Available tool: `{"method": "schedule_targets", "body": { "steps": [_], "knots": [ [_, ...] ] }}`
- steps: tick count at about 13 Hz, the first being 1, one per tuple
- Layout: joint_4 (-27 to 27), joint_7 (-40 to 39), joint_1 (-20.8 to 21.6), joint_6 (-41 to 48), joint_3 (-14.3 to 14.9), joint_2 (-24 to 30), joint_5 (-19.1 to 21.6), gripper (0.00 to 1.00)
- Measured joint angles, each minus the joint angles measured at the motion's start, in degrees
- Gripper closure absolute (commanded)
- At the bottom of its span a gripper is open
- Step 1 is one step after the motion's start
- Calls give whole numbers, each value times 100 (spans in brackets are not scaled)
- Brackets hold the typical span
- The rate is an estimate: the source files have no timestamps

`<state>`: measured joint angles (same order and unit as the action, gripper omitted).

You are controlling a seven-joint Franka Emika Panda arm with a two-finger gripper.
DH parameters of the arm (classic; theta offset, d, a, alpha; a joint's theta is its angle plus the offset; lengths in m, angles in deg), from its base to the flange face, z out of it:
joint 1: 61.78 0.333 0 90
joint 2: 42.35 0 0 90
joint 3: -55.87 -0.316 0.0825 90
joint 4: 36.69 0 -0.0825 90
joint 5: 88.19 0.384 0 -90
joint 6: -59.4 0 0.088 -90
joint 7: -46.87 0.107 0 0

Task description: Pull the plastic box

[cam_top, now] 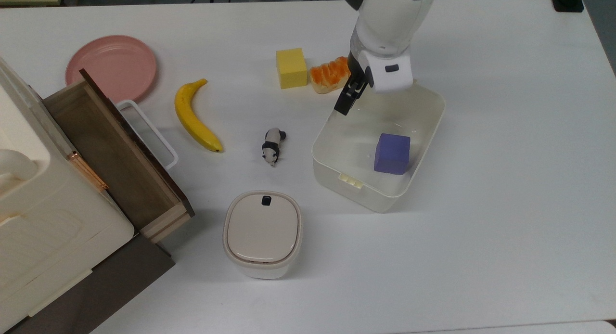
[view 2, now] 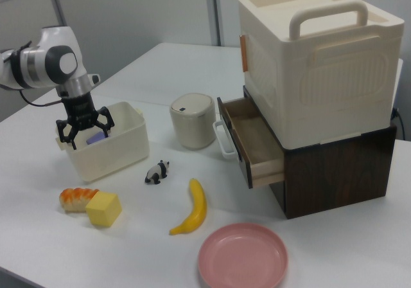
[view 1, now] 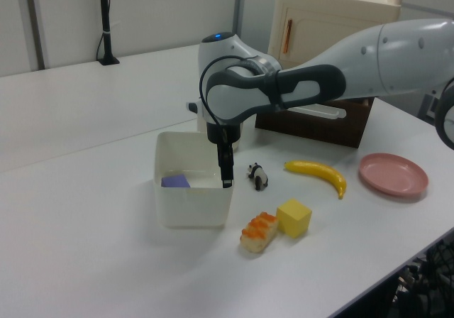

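Note:
The plastic box (cam_top: pixel 380 199), a lidless off-white bin, sits right of centre on the white table, one corner close to the bread. A purple cube (cam_top: pixel 392 153) lies inside it. My gripper (cam_top: pixel 353 96) points down at the box's upper-left corner in the top view. In the right view the gripper (view 2: pixel 84 134) is open, both fingers inside the box (view 2: pixel 112 150), behind its near long wall. In the left view the gripper (view 1: pixel 225 172) hangs at the right corner of the box (view 1: pixel 191 208).
A bread roll (cam_top: pixel 329 75) and a yellow block (cam_top: pixel 291 68) lie just beyond the box. A toy panda (cam_top: pixel 273 145), a banana (cam_top: pixel 195 116), a pink plate (cam_top: pixel 111 67) and a lidded white container (cam_top: pixel 262 233) stand further left. The storage unit's drawer (cam_top: pixel 115 156) is pulled out.

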<state>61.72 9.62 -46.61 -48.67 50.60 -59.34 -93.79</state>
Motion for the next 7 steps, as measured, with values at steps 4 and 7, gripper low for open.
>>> {"method": "schedule_targets", "body": {
  "steps": [4, 7],
  "knots": [
    [-147, 493, -15, -1, 7, 567, 0, 0],
    [-242, 1105, -216, 92, 21, 1081, -4, 0]
  ]
}}
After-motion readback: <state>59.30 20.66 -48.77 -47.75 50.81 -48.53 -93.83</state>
